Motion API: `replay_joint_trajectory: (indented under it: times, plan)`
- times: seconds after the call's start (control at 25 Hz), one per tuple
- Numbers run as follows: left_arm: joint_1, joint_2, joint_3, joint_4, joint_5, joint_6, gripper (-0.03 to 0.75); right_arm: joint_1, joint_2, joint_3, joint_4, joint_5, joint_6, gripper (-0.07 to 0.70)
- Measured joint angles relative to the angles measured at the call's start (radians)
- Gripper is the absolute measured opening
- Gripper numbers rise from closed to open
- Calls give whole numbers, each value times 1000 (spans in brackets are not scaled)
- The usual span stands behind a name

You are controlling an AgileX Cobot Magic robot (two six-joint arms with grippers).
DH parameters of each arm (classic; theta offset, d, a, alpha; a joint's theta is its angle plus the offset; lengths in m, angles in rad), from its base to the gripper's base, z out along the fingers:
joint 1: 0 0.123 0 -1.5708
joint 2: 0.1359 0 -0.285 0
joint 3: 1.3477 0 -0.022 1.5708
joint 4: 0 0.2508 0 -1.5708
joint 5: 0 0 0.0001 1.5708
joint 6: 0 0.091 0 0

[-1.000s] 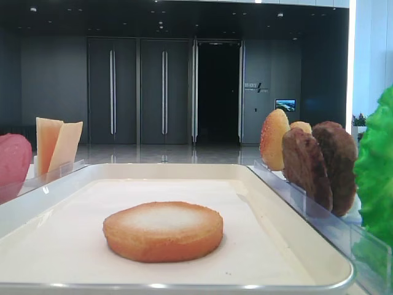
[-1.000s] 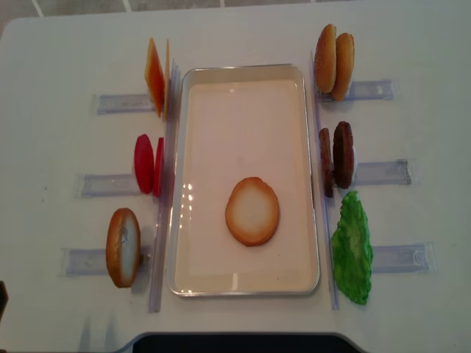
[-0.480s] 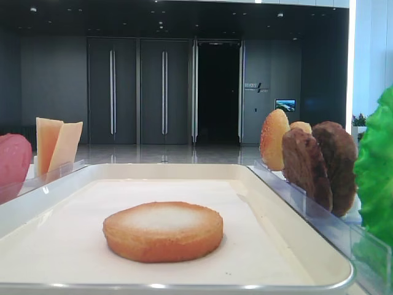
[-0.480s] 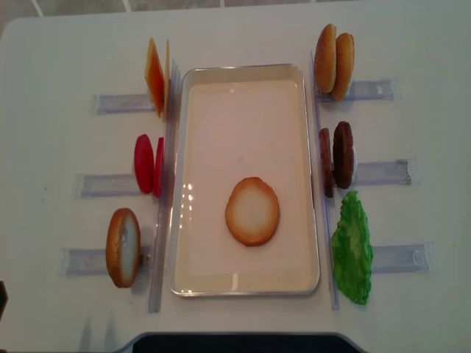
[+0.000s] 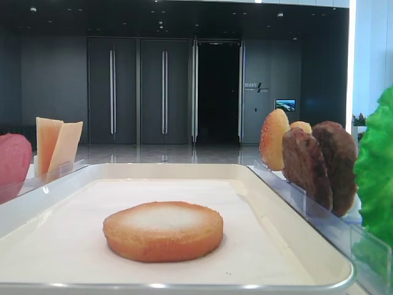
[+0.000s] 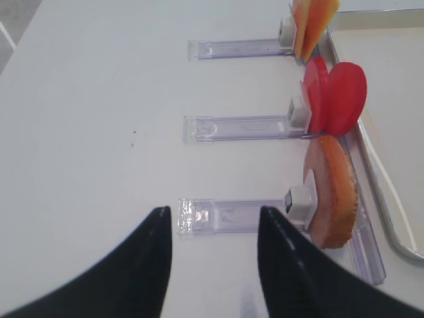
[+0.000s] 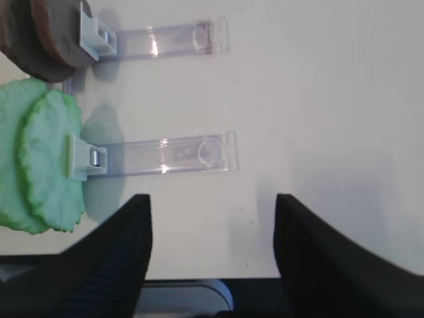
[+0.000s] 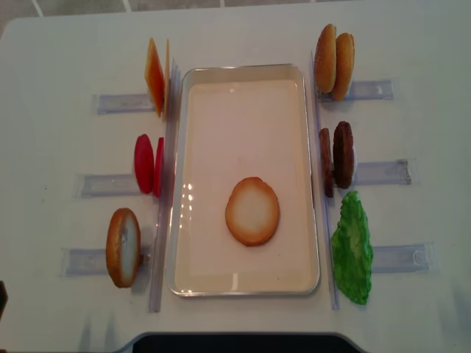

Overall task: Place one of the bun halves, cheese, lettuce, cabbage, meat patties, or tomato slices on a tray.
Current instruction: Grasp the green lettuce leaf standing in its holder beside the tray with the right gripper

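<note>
Nothing on the table has moved since the earlier frames: the flat bun disc [image 8: 252,211] lies where it did, pale face up, in the lower middle of the white tray [image 8: 243,71], which fills the centre of the overhead view. Left of the tray, top to bottom, stand the cheese slices [image 8: 156,76], the tomato slices [image 8: 148,165] and a domed bun [image 8: 123,247], each upright in a clear holder [image 8: 88,260]. Right of it stand two more buns [image 8: 334,62], the meat patties [image 8: 337,156] and the lettuce [image 8: 352,248].

The right hand [image 7: 212,255] hangs over bare tabletop [image 8: 59,44] with its dark fingers [image 7: 126,245] spread wide and holding nothing; the lettuce sits at the left edge of its wrist view, beyond the left finger, patties in the upper left corner. The left hand [image 6: 213,265] is likewise open and empty, the domed bun just right of its right finger, tomato and cheese above that.
</note>
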Motion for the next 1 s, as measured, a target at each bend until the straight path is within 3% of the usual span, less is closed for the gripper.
replay_joint_trajectory:
  times: [0.32,0.56,0.76,1.0]
  plan:
    - [0,0,0,0,-1,0,328,0,250,0,-9,-1,-21,419]
    - [0,0,0,0,-1,0,327,0,282,-14,-6,1,-40,419]
    - [0,0,0,0,-1,0,328,4,282,-86,117,1,-91,419]
    - [0,0,0,0,-1,0,328,134,289,-134,175,0,-42,419]
